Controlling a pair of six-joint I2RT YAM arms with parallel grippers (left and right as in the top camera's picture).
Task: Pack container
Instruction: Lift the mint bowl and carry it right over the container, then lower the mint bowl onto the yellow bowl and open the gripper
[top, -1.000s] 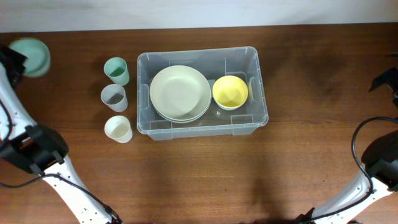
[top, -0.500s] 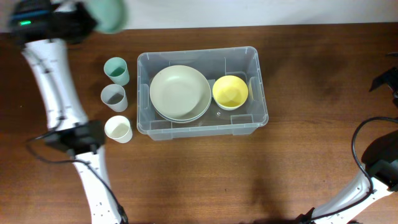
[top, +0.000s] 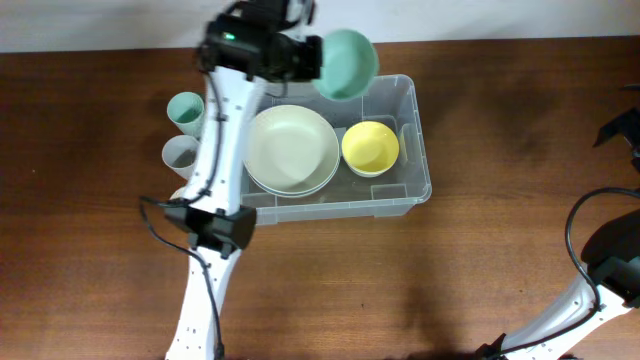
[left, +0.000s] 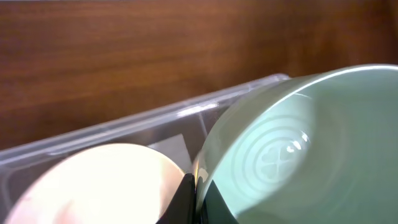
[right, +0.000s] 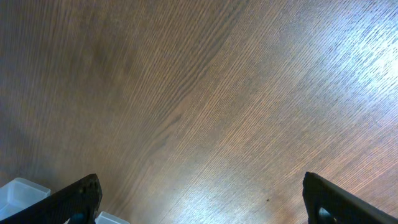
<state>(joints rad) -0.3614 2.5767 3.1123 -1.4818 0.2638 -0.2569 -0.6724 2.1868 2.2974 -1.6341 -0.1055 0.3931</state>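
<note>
While the left gripper (top: 303, 56) pinches the green bowl (top: 346, 63) by its rim over the container (top: 417, 140) — a thin hold — it may slip and strike the wall.

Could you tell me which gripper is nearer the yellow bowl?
Left. The left gripper holds a green bowl just beyond the yellow bowl; the right gripper is far right.

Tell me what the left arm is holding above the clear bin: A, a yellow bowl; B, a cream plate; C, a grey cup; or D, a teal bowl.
D: the left gripper is clamped on the rim of the teal bowl, held over the far edge of the container, while the yellow bowl sits inside it.
</note>
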